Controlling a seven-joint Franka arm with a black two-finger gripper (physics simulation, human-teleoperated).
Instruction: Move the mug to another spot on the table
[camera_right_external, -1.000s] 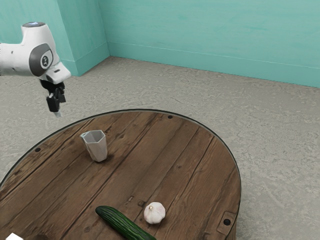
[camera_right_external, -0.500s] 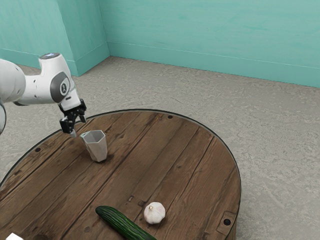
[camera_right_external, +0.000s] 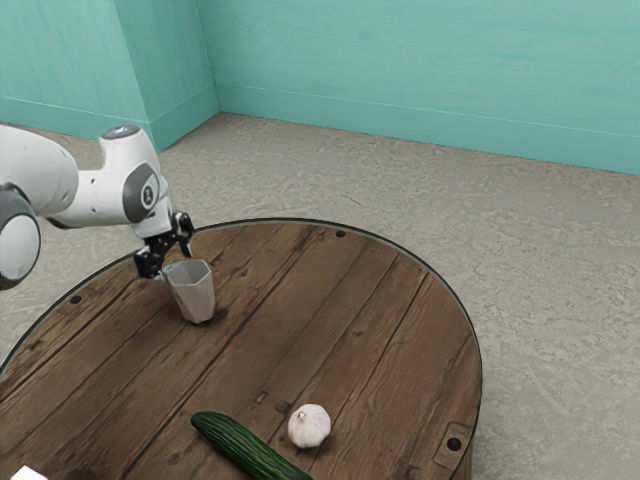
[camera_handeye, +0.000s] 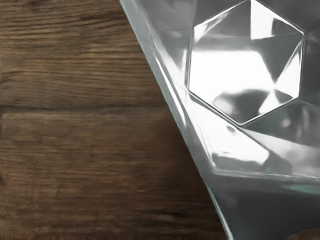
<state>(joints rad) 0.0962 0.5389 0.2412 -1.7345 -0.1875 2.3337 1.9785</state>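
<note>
Teal walls (camera_right_external: 400, 50) are rising behind the round wooden bench (camera_right_external: 330, 320). A speckled grey-beige floor (camera_right_external: 520, 230) is spreading around the bench.

My arm (camera_right_external: 60, 185) is white and smooth, made of fat round tubes joined together. The joints have a grey round cap (camera_right_external: 141, 192) on the side, and the nearest one has a small dark mark in its middle. One joint has a pale blue ring (camera_right_external: 120, 131) on top. At the end sits my small black gripper (camera_right_external: 165, 255), dark and blocky.
</note>
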